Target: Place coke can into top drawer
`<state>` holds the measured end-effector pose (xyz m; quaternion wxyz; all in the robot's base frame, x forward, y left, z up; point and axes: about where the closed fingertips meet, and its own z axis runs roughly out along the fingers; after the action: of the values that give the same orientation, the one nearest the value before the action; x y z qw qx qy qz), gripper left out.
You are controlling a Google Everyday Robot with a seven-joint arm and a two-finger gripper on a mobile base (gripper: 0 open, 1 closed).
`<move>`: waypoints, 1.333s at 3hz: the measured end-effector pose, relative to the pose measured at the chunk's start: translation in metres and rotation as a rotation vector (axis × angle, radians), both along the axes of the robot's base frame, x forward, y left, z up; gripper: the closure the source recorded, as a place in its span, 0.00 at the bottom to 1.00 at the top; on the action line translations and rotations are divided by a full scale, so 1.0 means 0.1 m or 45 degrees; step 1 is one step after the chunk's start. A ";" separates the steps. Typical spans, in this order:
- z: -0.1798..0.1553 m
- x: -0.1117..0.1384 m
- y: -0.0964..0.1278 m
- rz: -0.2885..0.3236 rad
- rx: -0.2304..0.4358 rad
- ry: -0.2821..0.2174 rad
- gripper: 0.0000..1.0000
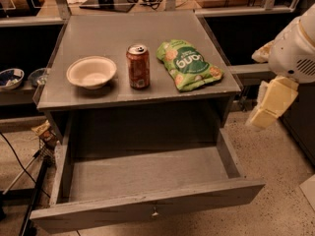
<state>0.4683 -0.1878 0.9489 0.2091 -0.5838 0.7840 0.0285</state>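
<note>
The coke can (pixel 138 66) stands upright on the grey cabinet top (pixel 123 33), between a white bowl and a green snack bag. The top drawer (pixel 147 208) is pulled fully open below it, with nothing inside and its small metal knob (pixel 155 212) at the front centre. My gripper (pixel 268 104) hangs at the right edge of the view, off the right side of the cabinet, about level with the cabinet top and well apart from the can. It holds nothing that I can see.
A white bowl (pixel 91 72) sits left of the can and a green snack bag (pixel 188 65) right of it. A dark shelf at left holds small bowls (pixel 10 77). Cables and a stand leg (pixel 29 200) lie on the speckled floor at lower left.
</note>
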 end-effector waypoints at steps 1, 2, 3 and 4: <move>-0.06 0.09 0.09 0.018 0.118 0.022 0.00; -0.06 0.08 0.13 0.024 0.139 0.029 0.00; -0.09 0.15 0.18 0.014 0.174 0.006 0.00; -0.17 0.31 0.33 0.006 0.224 -0.018 0.00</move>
<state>0.4991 -0.1546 0.9315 0.2650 -0.5650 0.7757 0.0938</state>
